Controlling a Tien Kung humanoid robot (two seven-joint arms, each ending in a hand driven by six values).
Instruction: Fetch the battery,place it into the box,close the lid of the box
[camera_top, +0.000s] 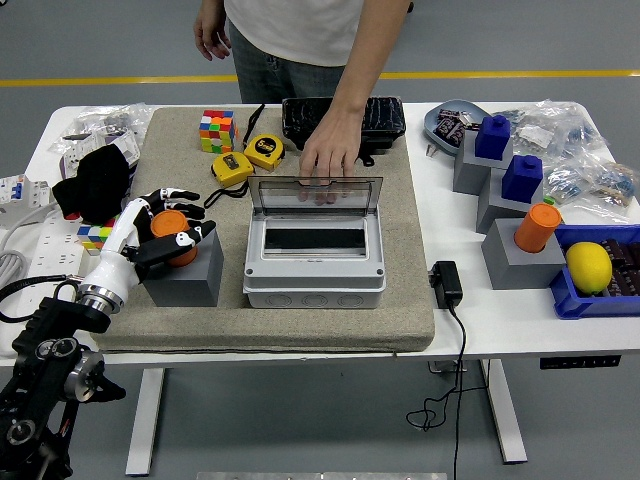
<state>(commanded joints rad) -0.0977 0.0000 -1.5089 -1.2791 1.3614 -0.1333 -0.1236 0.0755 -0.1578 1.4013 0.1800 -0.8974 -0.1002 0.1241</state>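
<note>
An orange battery (166, 222) stands on a grey block (190, 276) at the left of the mat. My left hand (180, 220) wraps it, fingers behind and thumb in front, shut on it. The grey box (313, 272) sits mid-mat with its clear lid (315, 195) standing up at the back. A person's hand (328, 155) rests on the lid's top edge. A second orange battery (538, 227) stands on a grey block at the right. My right hand is out of view.
Behind the box are a black container (378, 118), two yellow tape measures (264, 150) and a Rubik's cube (216, 131). A black adapter (446, 283) and cable lie right of the mat. A blue bin (572, 300) holds a lemon (589, 266). Bags clutter both far corners.
</note>
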